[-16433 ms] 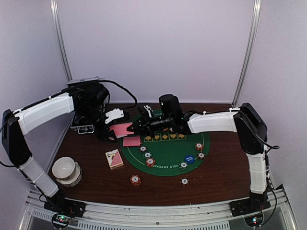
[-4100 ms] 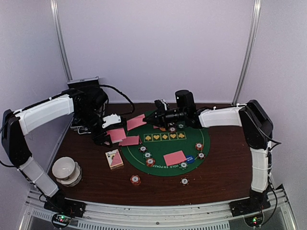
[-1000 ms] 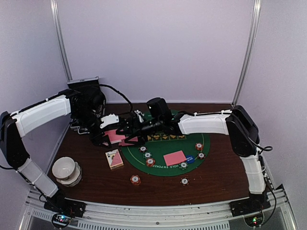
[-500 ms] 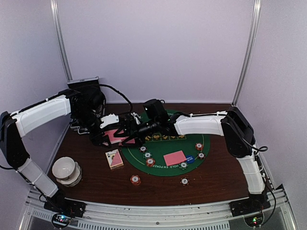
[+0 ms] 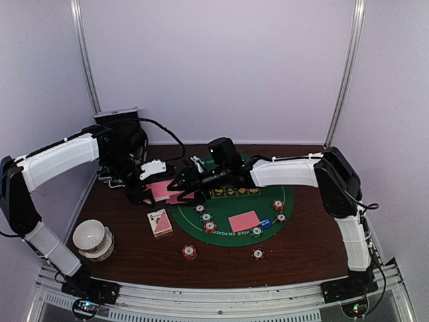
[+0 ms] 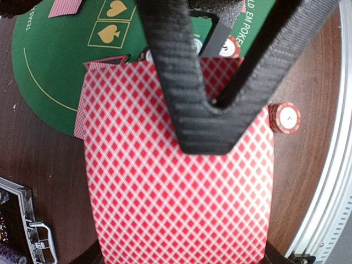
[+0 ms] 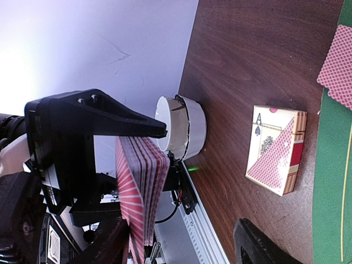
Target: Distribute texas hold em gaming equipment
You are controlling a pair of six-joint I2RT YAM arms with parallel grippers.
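Very tight at the back left, with the left gripper (image 5: 149,192) and right gripper (image 5: 182,193) nose to nose around the deck of cards (image 5: 161,190). Blocked further left by the black case (image 5: 114,178). In the way lower down: card box (image 5: 159,222) and white bowl (image 5: 90,237). Crowded on the green mat (image 5: 234,201) with chips (image 5: 210,227) and several flat cards (image 5: 244,221). Open room on the bare table (image 5: 315,235) at the right.

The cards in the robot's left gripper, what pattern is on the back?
A red-and-white diamond lattice covers the card deck; it shows clearest in the left wrist view.
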